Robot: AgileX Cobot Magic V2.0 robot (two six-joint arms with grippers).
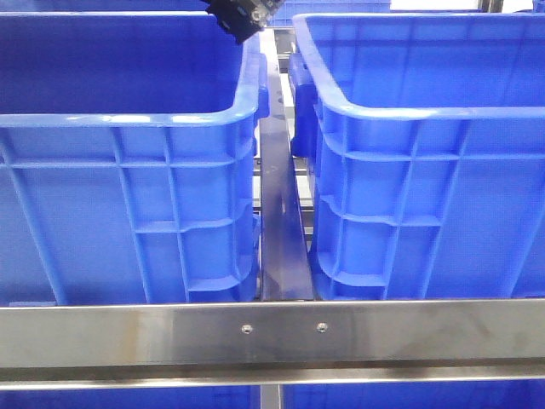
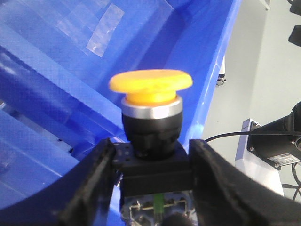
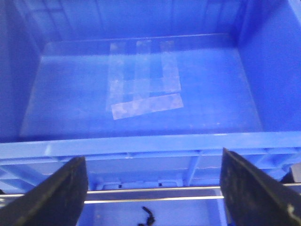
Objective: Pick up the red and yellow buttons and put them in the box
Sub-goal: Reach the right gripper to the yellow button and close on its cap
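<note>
We count two blue crates in the front view, side by side on a steel frame: the left crate [image 1: 128, 111] and the right crate [image 1: 409, 128], near each other but apart, with a dark steel bar [image 1: 279, 213] running between them and a steel rail [image 1: 272, 332] with two screws across the front. Of the left arm we see here only a black part [image 1: 238, 17] at the top edge, over the left crate's right rear corner. We see one button and it is yellow [image 2: 150, 87]: in the left wrist view it shows a wide yellow mushroom cap on a silver ring and a black body, upright, with the left gripper [image 2: 153, 162] clamped on its black square base, one dark finger [image 2: 94, 183] pressing on each side. Behind the button we see into a blue crate, with clear tape [image 2: 106, 28] stuck to its floor. We see no red button in any view. In the right wrist view the right gripper [image 3: 153, 197] has its two dark fingers [image 3: 61, 197] wide apart with nothing between them, hanging above a crate's rim and looking down onto its floor [image 3: 211, 94], where we count roughly four strips of clear tape [image 3: 146, 106], three standing side by side and one across below them. Under the rim we see a thin steel rod [image 3: 150, 190] and one small dark scrap [image 3: 149, 217] that we cannot identify.
</note>
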